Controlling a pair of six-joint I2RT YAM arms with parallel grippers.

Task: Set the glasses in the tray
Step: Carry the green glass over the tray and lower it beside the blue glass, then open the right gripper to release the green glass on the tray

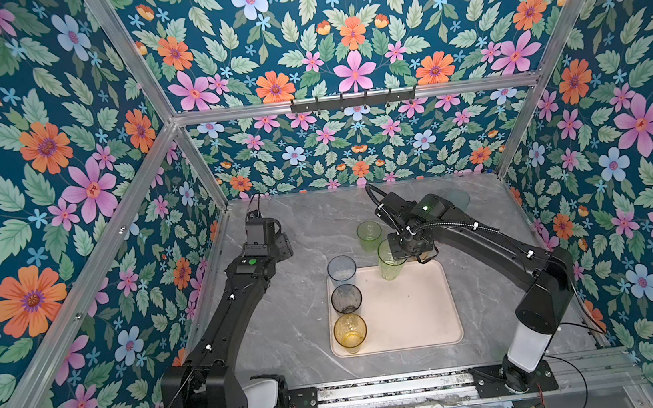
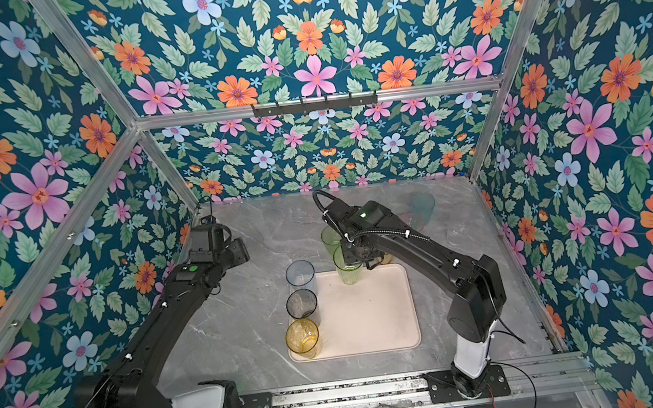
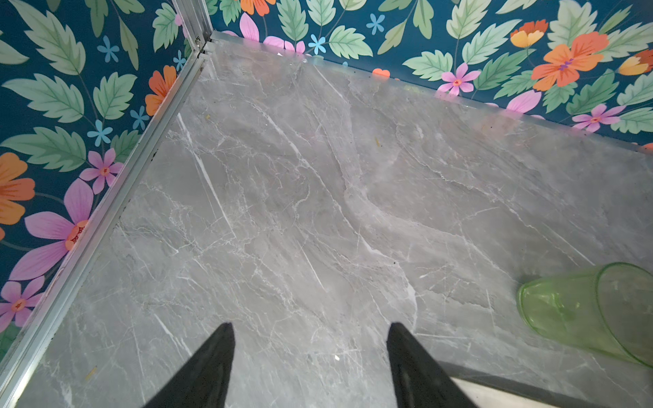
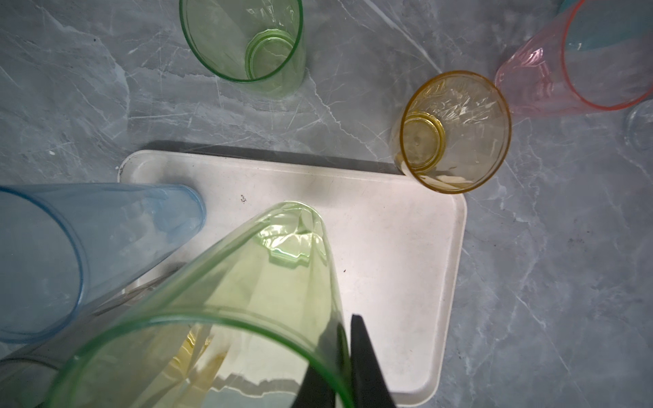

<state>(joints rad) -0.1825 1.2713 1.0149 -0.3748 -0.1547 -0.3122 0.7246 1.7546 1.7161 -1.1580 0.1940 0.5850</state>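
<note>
- Currently, my right pincer (image 4: 346, 328): clamped on the rim of the tall yellow-green tumbler (image 1: 391, 261), one finger inside, one outside.
- That tumbler: long axis near upright, mouth up, base pointing down over the tray (image 1: 413, 316) near its far edge; contact with it unclear.
- Blue tumbler (image 1: 341, 269), grey tumbler (image 1: 346, 298), amber tumbler (image 1: 350, 332): upright, mouths up, in a row inside the tray's left edge.
- My left pincer (image 3: 309, 326): jaws apart, empty, over bare table (image 3: 318, 176) well left of the tray.
</note>
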